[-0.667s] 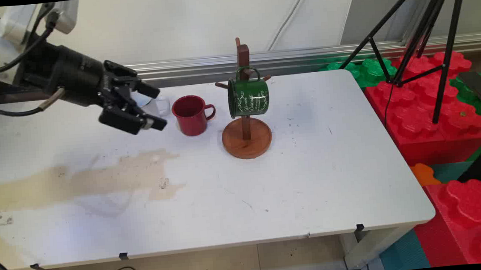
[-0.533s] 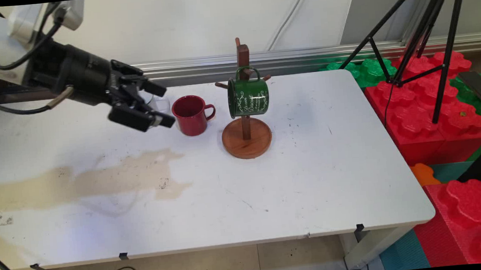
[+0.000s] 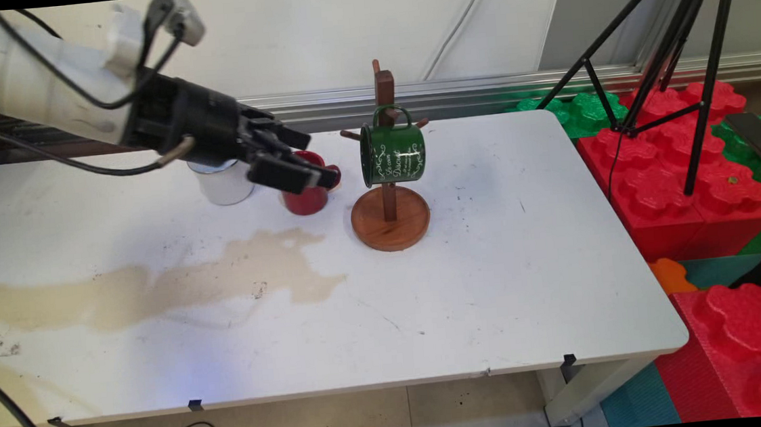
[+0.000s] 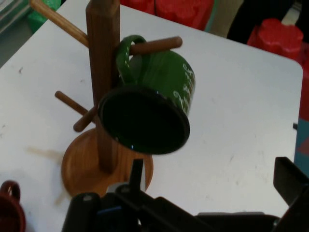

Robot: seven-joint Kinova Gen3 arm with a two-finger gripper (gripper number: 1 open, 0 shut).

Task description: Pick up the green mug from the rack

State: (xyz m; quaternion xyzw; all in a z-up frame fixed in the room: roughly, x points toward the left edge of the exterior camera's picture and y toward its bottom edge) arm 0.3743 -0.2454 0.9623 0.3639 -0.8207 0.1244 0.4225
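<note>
- The end effector [image 3: 311, 156] hangs over the red mug [image 3: 306, 199], fingers spread apart and holding nothing, with the red mug partly hidden beneath it in the main view.
- In the hand view the two fingers rise well apart at the bottom edge, one at lower left [image 4: 136, 175] and one at lower right, confirming a released state.
- The red mug stands upright on the white counter [image 3: 468, 288], between a white mug [image 3: 223, 182] to its left and the wooden mug tree [image 3: 390, 202] to its right in the main view.
- A green enamel mug [image 3: 394, 153] hangs by its handle from a peg of the mug tree, tilted on its side with its mouth toward the end effector.
- The end effector points along a line toward the mug tree: the hand view looks straight at the green mug's dark opening [image 4: 144, 121], with the red mug only a sliver at the lower left corner [image 4: 8, 208].
- So the green mug lies ahead of the fingers and apart from them; the red mug lies below and just behind their tips.
- The arm's tan shadow [image 3: 175, 284] spreads across the counter's near left part, well apart from the mugs.
</note>
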